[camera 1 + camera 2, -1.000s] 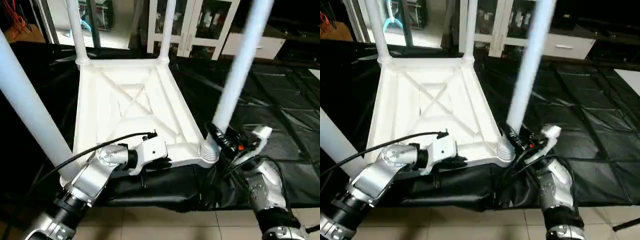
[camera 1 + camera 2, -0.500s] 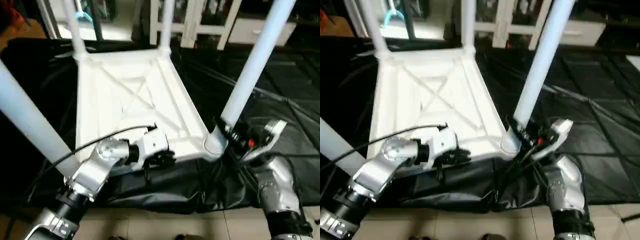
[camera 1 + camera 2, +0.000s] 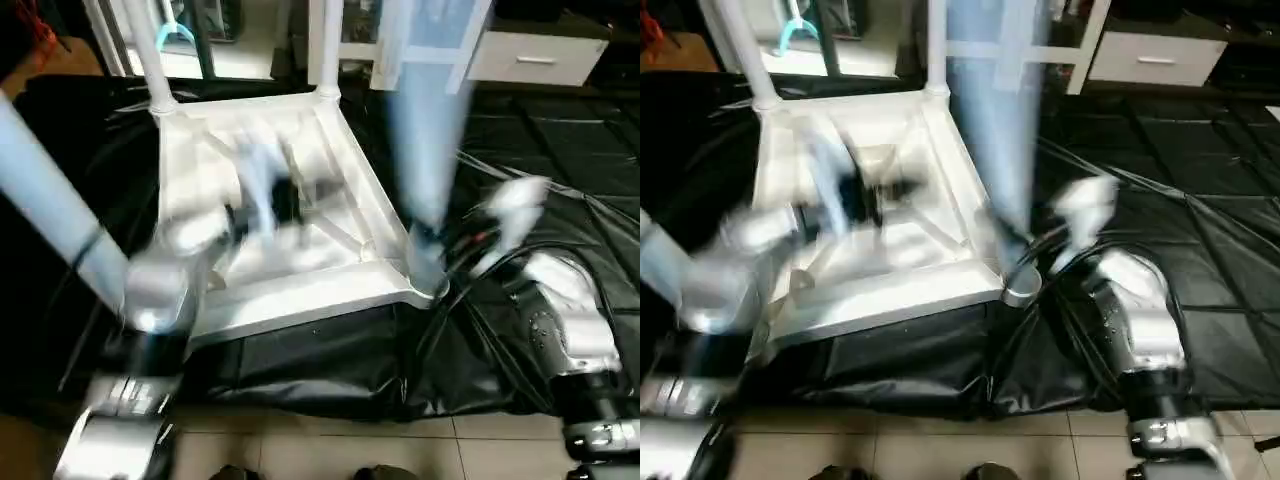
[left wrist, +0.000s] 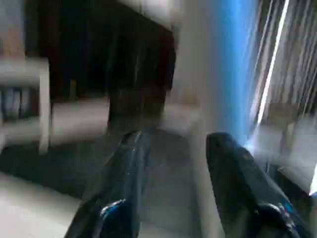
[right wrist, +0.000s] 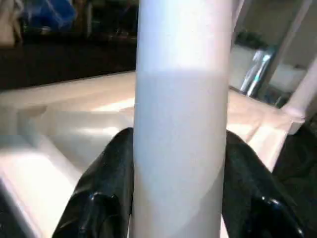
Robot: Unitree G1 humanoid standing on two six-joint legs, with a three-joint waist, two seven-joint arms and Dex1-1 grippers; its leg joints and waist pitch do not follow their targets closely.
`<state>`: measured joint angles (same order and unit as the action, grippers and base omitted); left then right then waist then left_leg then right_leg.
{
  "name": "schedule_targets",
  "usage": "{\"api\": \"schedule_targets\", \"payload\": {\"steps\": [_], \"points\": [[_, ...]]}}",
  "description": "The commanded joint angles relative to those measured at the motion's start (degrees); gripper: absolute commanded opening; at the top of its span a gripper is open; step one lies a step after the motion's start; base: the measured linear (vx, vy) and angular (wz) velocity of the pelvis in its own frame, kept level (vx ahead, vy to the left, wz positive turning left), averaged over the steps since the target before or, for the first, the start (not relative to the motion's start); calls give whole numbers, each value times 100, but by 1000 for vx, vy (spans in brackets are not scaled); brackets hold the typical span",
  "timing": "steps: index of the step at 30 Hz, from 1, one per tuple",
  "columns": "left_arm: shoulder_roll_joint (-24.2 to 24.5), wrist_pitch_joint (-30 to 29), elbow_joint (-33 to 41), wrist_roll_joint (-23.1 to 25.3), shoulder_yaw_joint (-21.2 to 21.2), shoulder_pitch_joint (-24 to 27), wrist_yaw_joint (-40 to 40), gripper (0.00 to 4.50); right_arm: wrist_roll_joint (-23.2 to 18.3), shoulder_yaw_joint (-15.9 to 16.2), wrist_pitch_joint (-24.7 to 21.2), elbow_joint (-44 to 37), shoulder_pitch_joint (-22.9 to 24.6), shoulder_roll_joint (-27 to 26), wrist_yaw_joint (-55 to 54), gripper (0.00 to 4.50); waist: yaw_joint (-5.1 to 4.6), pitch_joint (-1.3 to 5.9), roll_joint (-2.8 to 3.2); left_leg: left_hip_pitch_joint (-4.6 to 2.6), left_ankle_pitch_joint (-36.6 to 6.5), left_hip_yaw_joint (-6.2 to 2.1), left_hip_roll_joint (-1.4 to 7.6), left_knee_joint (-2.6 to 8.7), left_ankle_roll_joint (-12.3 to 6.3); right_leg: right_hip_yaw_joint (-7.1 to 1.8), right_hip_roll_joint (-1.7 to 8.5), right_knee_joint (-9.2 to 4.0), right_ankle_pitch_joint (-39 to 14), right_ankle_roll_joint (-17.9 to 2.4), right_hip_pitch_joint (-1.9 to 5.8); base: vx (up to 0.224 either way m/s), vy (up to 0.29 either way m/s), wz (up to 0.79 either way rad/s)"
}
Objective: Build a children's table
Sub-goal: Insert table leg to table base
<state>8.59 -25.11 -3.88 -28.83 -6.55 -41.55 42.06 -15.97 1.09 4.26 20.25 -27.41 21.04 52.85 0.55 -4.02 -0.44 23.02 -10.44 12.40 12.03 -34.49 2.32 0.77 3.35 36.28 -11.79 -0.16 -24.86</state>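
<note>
Your right gripper [image 5: 178, 198] clamps the near-right leg [image 5: 181, 124] just above the upturned table top [image 3: 300, 290]; your left gripper [image 4: 178, 198], spread and empty, hangs over that top.

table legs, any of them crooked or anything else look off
The near right leg leans inward. The tabletop lies upside down on the black sheet with its legs standing up from the corners; the right gripper has its jaws around the near right leg.

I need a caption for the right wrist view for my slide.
Right gripper shut on a white table leg, with the upturned top behind.
</note>
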Motion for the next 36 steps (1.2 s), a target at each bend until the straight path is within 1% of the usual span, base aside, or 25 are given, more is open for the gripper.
{"api": "schedule_targets", "payload": {"steps": [1, 3, 4, 5, 6, 7, 8, 9, 12, 13, 14, 15, 16, 18, 19, 21, 22, 25, 27, 31, 32, 33, 34, 35, 36], "points": [[-267, -413, 327, -1188, -414, -257, -409, 223, 312, 148, -165, -182, -293, 110, -65, 183, 26, 475, -28, -144, -491, -70, 75, 241, -445, -169, 254, -309, 952, -1862, 476, 0, 0, 0], [-368, -523, 378, -1593, -542, -359, -505, 248, 444, 228, -184, -200, -363, 155, -98, 183, 13, 473, -24, -141, -499, -70, 73, 232, -464, -162, 242, -312, 812, -1830, 468, 0, 0, 0], [-439, -600, 371, -1825, -626, -434, -590, 257, 509, 278, -202, -213, -398, 180, -131, 183, 7, 465, 37, -163, -571, -74, 81, 230, -488, -156, 237, -337, 588, -1762, 443, 0, 0, 0], [-484, -649, 363, -1948, -680, -478, -642, 257, 534, 305, -214, -222, -416, 193, -157, 183, 0, 476, 25, -170, -583, -68, 82, 225, -478, -153, 230, -343, 554, -1740, 447, 0, 0, 0], [-540, -724, 362, -2005, -736, -514, -707, 263, 555, 343, -255, -248, -440, 196, -211, 183, -1, 474, 22, -176, -607, -72, 86, 228, -472, -152, 233, -356, 501, -1733, 441, 0, 0, 0], [-586, -833, 374, -2064, -779, -532, -720, 291, 589, 394, -268, -278, -456, 208, -226, 183, 0, 467, 37, -186, -663, -76, 94, 235, -453, -146, 231, -378, 388, -1714, 427, 0, 0, 0], [-618, -924, 403, -2089, -817, -538, -731, 301, 628, 425, -261, -291, -463, 215, -226, 183, -4, 466, 41, -191, -689, -80, 97, 235, -436, -143, 232, -376, 334, -1702, 425, 0, 0, 0], [-664, -1035, 450, -2102, -866, -549, -761, 301, 704, 467, -248, -306, -467, 230, -220, 183, -2, 471, 69, -193, -726, -94, 100, 235, -391, -135, 238, -383, 208, -1681, 429, 0, 0, 0], [-660, -1123, 524, -2216, -867, -554, -910, 306, 802, 500, -274, -313, -468, 241, -210, 183, -5, 462, 60, -206, -851, -98, 105, 239, -334, -134, 240, -404, 67, -1668, 414, 0, 0, 0], [-620, -1202, 669, -2423, -791, -542, -920, 318, 885, 526, -325, -300, -477, 248, -265, 183, 4, 463, 93, -207, -860, -109, 102, 241, -304, -133, 248, -394, 38, -1665, 424, 0, 0, 0], [-602, -1225, 737, -2496, -748, -538, -925, 335, 922, 533, -348, -291, -485, 250, -313, 183, -4, 469, 82, -200, -852, -114, 104, 243, -286, -128, 246, -392, 67, -1668, 430, 0, 0, 0], [-584, -1349, 896, -2729, -702, -520, -885, 342, 1005, 535, -360, -234, -517, 264, -410, 183, 1, 472, 101, -198, -841, -121, 101, 244, -260, -124, 247, -377, 90, -1675, 433, 0, 0, 0], [-568, -1471, 1037, -2925, -679, -503, -859, 345, 1073, 526, -358, -160, -556, 276, -517, 183, 1, 477, 97, -198, -820, -123, 100, 242, -237, -121, 249, -371, 127, -1684, 433, 0, 0, 0], [-560, -1532, 1107, -3017, -672, -494, -859, 356, 1102, 519, -357, -123, -575, 282, -571, 183, -6, 473, 82, -194, -837, -111, 92, 235, -225, -125, 243, -375, 144, -1699, 433, 0, 0, 0], [-583, -1807, 1324, -3370, -712, -461, -837, 379, 1126, 477, -445, -35, -629, 272, -764, 183, -10, 464, 77, -192, -879, -104, 83, 233, -233, -128, 241, -386, 69, -1679, 435, 0, 0, 0], [-596, -2039, 1520, -3608, -707, -418, -791, 385, 1161, 458, -494, 47, -669, 266, -876, 183, -6, 462, 77, -197, -916, -102, 79, 230, -167, -129, 241, -397, -131, -1646, 424, 0, 0, 0], [-561, -2123, 1601, -3666, -655, -399, -714, 387, 1183, 442, -512, 78, -683, 253, -924, 183, -13, 462, 66, -197, -935, -101, 79, 228, -168, -130, 236, -408, -162, -1635, 423, 0, 0, 0], [-482, -2233, 1689, -3797, -563, -382, -639, 387, 1213, 422, -522, 102, -710, 213, -954, 183, -19, 459, 76, -198, -956, -100, 63, 225, -154, -128, 217, -413, -256, -1545, 420, 0, 0, 0], [-443, -2226, 1754, -3805, -509, -354, -728, 387, 1215, 439, -518, 92, -726, 184, -931, 183, -20, 466, 66, -194, -935, -104, 63, 223, -152, -129, 220, -410, -270, -1504, 429, 0, 0, 0], [-462, -1959, 1710, -3364, -493, -352, -1059, 387, 1160, 399, -487, 80, -779, 89, -993, 183, -39, 473, 71, -188, -874, -111, 71, 218, -192, -122, 220, -402, -126, -1499, 434, 0, 0, 0], [-474, -1869, 1610, -3233, -534, -386, -1175, 387, 1048, 305, -550, 92, -804, 43, -1035, 183, -43, 481, 40, -184, -851, -106, 67, 210, -200, -125, 220, -402, -119, -1492, 442, 0, 0, 0], [-475, -1756, 1476, -3069, -588, -426, -1301, 387, 875, 151, -650, 122, -842, -20, -1115, 183, -34, 482, 59, -184, -806, -111, 69, 211, -217, -130, 229, -394, -90, -1489, 445, 0, 0, 0], [-398, -1569, 1218, -2758, -655, -462, -1426, 387, 520, -217, -793, 259, -940, -113, -1322, 183, -42, 486, 72, -200, -801, -114, 65, 213, -227, -127, 218, -398, -104, -1474, 433, 0, 0, 0], [-353, -1536, 1153, -2679, -657, -459, -1423, 387, 423, -325, -818, 307, -969, -130, -1378, 183, -44, 490, 86, -202, -813, -112, 58, 211, -225, -123, 213, -400, -121, -1468, 428, 0, 0, 0], [-167, -1460, 989, -2422, -584, -397, -1338, 387, 112, -671, -835, 495, -1049, -151, -1480, 183, -46, 493, 110, -208, -835, -113, 55, 210, -222, -120, 215, -403, -146, -1456, 422, 0, 0, 0]]}}
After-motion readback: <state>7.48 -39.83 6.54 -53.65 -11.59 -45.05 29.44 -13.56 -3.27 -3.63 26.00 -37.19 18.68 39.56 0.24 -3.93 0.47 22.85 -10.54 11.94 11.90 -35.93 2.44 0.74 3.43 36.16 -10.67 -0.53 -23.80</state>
